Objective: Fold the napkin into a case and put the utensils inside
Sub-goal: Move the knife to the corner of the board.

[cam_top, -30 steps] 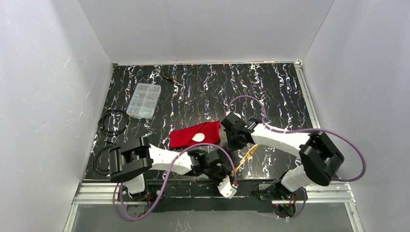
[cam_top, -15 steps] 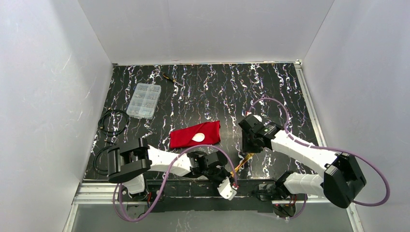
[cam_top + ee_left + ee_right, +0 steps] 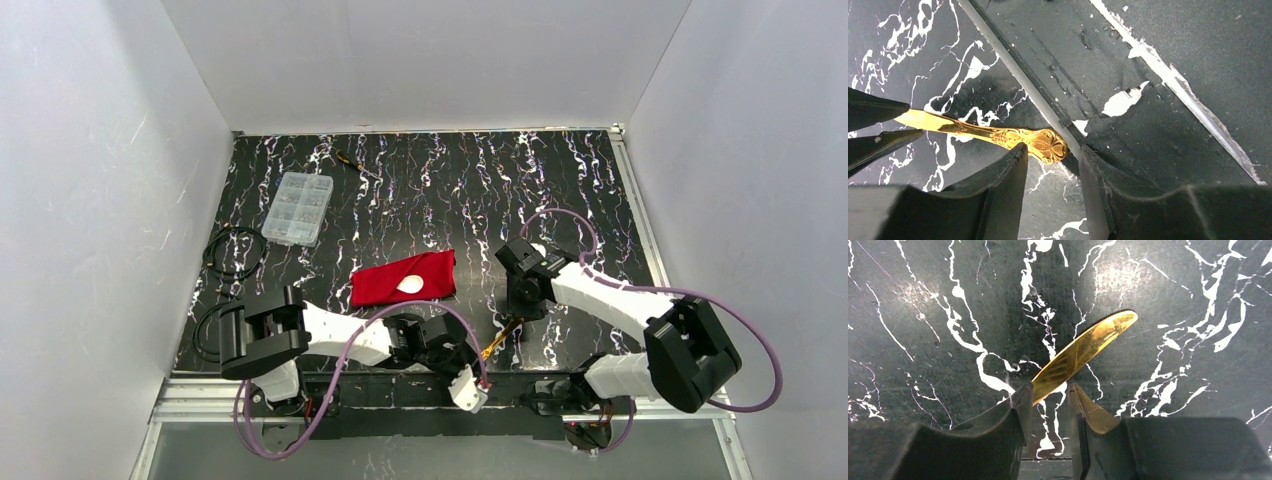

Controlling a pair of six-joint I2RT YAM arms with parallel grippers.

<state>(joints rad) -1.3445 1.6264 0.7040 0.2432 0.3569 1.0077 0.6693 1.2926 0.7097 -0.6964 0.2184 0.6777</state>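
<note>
While left claw (image 3: 1053, 151) and right claw (image 3: 1050, 389) stand parted, the gold utensil (image 3: 1083, 347), seemingly scroll-embossed, lies between them.

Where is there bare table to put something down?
Bare: back right, beyond the right gripper, right of the tool; smaller patch between box and napkin. Crowded: near edge, left gripper and knife.

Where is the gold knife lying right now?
In the top view the gold knife lies on the table by its near edge, right of the red napkin, handle at the left gripper, blade at the right gripper.
</note>
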